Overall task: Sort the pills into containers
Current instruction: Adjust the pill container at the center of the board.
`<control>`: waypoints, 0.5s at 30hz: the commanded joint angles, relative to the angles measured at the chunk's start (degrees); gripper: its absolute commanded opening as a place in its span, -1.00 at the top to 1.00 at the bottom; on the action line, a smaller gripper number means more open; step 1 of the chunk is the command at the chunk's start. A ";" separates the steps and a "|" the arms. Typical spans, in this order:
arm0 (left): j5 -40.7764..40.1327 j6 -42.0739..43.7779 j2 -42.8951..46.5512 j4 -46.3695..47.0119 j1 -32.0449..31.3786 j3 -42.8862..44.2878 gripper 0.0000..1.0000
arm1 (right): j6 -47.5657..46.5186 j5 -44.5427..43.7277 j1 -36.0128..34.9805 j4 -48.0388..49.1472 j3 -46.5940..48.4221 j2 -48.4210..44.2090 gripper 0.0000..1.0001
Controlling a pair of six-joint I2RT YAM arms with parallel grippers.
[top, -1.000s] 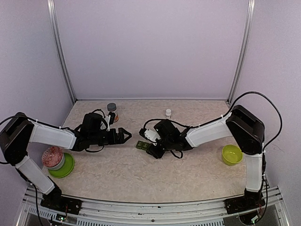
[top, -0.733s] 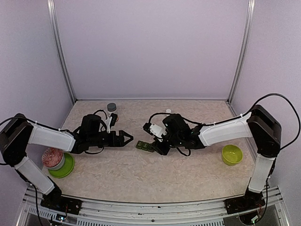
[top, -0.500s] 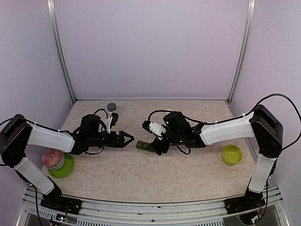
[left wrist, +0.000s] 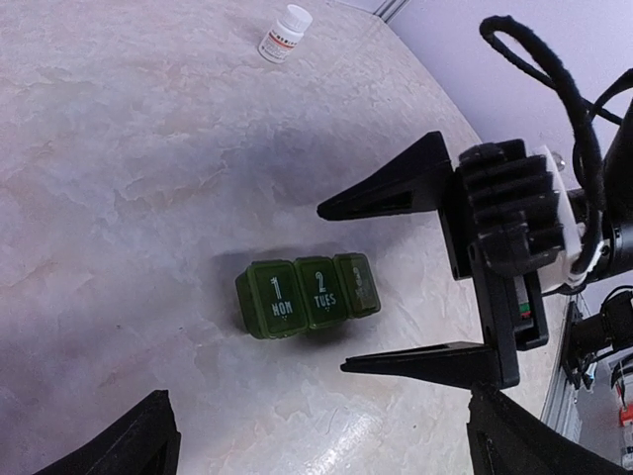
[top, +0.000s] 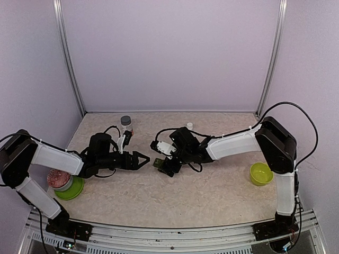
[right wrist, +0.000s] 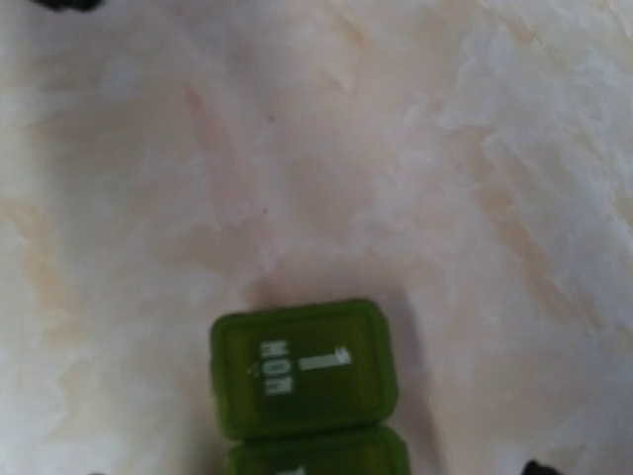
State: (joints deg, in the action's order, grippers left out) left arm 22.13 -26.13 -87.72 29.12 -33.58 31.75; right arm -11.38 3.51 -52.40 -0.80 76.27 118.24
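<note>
**Pill box lay between open right fingers at mid-table**

The pill box (left wrist: 309, 295) was a short strip of three joined square compartments in dark olive green. All its lids were shut and faced up. White print read "1 MON" and "2 TUES"; the third lid's print was too foreshortened to read. It lay flat near the middle of the table (top: 212, 201).

The right gripper (left wrist: 331, 290) straddled it, fingers spread wide on either side and clear of the plastic, holding nothing. The left gripper (top: 145, 161) hung just to the box's left, pointing at it, also wide open and empty.

The tabletop was beige with pale marbled veining. Plain lilac walls enclosed it, with metal uprights (top: 68, 58) at the back corners.
</note>
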 commanded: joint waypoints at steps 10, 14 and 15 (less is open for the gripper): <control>1.70 -0.11 0.17 3.76 -0.34 -1.35 -0.98 | 2.41 6.50 4.51 -3.74 0.83 2.08 -0.76; 2.30 -0.49 -0.24 4.64 -0.32 -1.33 -0.98 | 1.20 5.13 4.56 -4.12 1.15 3.71 -0.66; 2.45 -0.50 -0.33 4.77 -0.34 -1.31 -0.98 | 1.07 5.08 4.51 -3.97 0.84 3.78 -0.62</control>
State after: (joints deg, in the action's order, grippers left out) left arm 23.20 -26.55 -87.74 31.33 -33.58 30.83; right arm -9.47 9.17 -47.51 -3.62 77.23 119.94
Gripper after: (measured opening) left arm 0.988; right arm 0.838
